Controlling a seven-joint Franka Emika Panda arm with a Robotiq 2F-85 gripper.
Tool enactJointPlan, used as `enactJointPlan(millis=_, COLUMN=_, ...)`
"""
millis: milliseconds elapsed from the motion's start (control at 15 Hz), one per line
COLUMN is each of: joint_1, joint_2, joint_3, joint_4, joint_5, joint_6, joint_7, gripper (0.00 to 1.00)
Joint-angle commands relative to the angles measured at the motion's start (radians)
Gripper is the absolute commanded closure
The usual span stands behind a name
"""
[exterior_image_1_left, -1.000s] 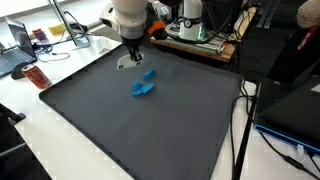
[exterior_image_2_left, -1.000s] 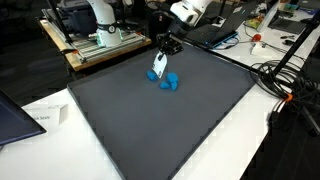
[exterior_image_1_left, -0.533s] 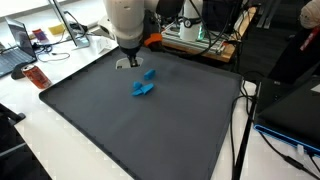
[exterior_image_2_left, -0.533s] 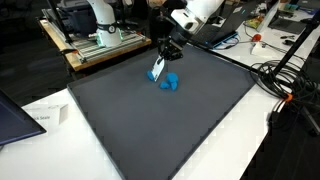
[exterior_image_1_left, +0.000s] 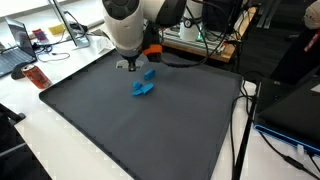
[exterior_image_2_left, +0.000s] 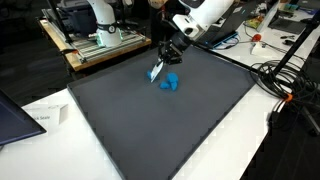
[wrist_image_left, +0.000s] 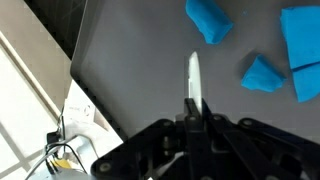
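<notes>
My gripper (exterior_image_1_left: 131, 66) (exterior_image_2_left: 163, 62) is shut on a thin white flat piece (exterior_image_2_left: 157, 73), which hangs tilted just above the dark grey mat (exterior_image_1_left: 130, 130) (exterior_image_2_left: 150, 130). In the wrist view the piece (wrist_image_left: 193, 75) shows edge-on as a narrow white strip sticking out from between the closed fingers (wrist_image_left: 193, 108). Right beside it lie blue blocks (exterior_image_1_left: 143, 85) (exterior_image_2_left: 171, 83) on the mat. The wrist view shows three of them: one (wrist_image_left: 209, 18), a smaller wedge (wrist_image_left: 262, 73) and a larger one (wrist_image_left: 303, 50) cut by the frame edge.
White tabletop (exterior_image_1_left: 30, 120) surrounds the mat. A laptop (exterior_image_1_left: 18, 50) and a red object (exterior_image_1_left: 36, 77) sit off one side, and cables (exterior_image_2_left: 285, 80) off another. My own base (exterior_image_2_left: 95, 25) and equipment stand behind the mat.
The arm has come down a little, and the white piece has come down with it while staying next to the blue blocks. The blocks have not moved.
</notes>
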Motion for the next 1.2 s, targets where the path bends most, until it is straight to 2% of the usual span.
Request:
enactJointPlan(millis=0, joint_1=0.022, joint_2=0.062, joint_3=-0.018, joint_4=0.091, joint_5=-0.017, joint_6=-0.083, joint_7=0.056, gripper=0.99)
enactJointPlan(millis=533, joint_1=0.054, joint_2=0.166, joint_3=-0.010, joint_4=0.246, joint_5=0.008, joint_6=-0.194, joint_7=0.140, gripper=0.99)
enactJointPlan(millis=1133, joint_1=0.132, joint_2=0.257, joint_3=-0.046, joint_4=0.383, joint_5=-0.054, joint_6=-0.255, joint_7=0.355, gripper=0.99)
